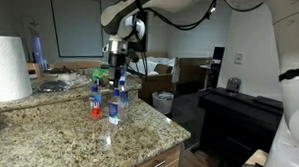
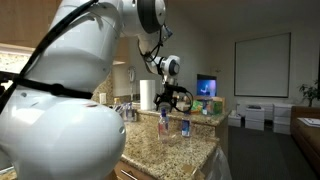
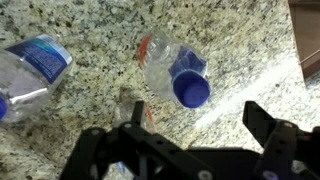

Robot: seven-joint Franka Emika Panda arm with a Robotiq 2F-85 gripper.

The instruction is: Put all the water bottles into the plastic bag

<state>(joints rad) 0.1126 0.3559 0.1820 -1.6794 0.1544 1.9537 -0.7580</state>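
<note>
The speckled granite tabletop (image 1: 48, 130) is filling most of the scene, and the white arm (image 1: 167, 6) is arching over it from twelve o'clock. A big paper-towel roll (image 1: 7, 69) is standing at nine o'clock on the tabletop, well apart from the work.

The jaws are hanging above three upright bottles. In the wrist view they are standing wide apart and holding nothing. The red-orange-labelled water bottle (image 1: 95, 102) is standing with the blue-labelled water bottle (image 1: 115, 104) just beside it at three o'clock.

In the wrist view a blue cap (image 3: 190, 90) is sitting near mid-frame, just toward twelve o'clock of the gap between the jaws. An orange tinge on that bottle's body suggests it is the red-orange one. What is probably the blue-labelled one is showing at nine o'clock. I am not finding the plastic bag in any view.

This looks like the approach to a pick — nothing gripped yet. The next move is calling for a straight descent that centres the cap between the jaws, then a gentle squeeze on the thin plastic without toppling the neighbours.
</note>
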